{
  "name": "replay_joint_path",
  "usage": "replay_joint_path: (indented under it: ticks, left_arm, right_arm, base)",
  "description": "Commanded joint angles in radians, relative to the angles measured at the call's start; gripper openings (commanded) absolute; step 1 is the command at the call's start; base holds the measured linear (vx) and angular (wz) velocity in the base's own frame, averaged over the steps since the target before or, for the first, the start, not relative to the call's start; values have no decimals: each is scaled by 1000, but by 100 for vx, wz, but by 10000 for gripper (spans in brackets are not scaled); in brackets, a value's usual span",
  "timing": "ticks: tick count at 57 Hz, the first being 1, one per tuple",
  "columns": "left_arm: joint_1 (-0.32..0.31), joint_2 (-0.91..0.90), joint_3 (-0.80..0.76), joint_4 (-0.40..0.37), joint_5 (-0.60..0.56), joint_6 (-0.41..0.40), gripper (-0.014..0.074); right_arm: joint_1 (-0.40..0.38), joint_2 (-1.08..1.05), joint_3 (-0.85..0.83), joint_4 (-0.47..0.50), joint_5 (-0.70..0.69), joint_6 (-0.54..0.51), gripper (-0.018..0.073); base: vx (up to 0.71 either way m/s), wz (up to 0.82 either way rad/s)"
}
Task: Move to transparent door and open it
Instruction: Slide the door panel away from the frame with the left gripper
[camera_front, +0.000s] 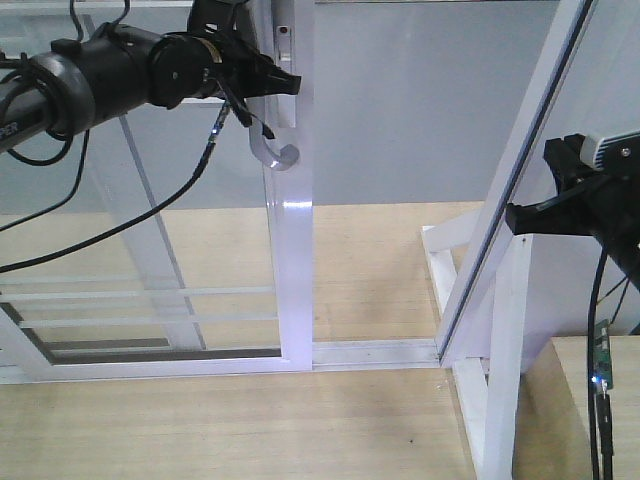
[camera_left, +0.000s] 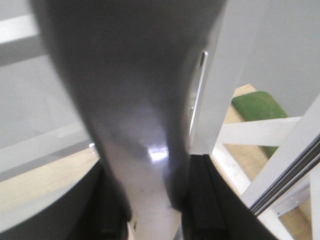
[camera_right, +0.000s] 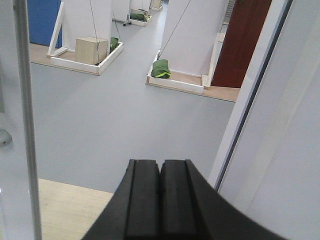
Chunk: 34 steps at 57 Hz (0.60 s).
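Transparent door (camera_front: 150, 250) stands at ten o'clock of the front view, already slid partly aside, with a gap to the white frame post (camera_front: 520, 170) at two o'clock. Left gripper (camera_front: 262, 85) is clamped around the curved handle (camera_front: 275, 150); right gripper (camera_right: 160, 195) idles, pads pressed together. Opening is underway; next, I'd judge, a steady leftward pull along the floor track (camera_front: 375, 352).

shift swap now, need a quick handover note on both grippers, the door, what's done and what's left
Left gripper: at the curved pull handle on the stile of the transparent door, handle between its fingers; whether it is clamped cannot be told.
Right gripper: shut, empty, held by the white frame post.
Done: base is at the door, left arm on the handle, and a gap shows between stile and post.
Left: slide the door fully open, then release.
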Motion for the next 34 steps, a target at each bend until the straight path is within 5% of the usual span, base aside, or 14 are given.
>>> replay_joint_path:
  ticks: [1,34]
  left_arm:
    - [26,-108,-50,57,-171,8,-3]
    - [142,-215,-20,72,-111,4,0]
  right_arm:
    - [-4,-23,-25,-9,-75,-9,-3]
    - [-4,-23,-23,-9,-62,-40,-3]
  base:
    - [0,0]
    - [0,0]
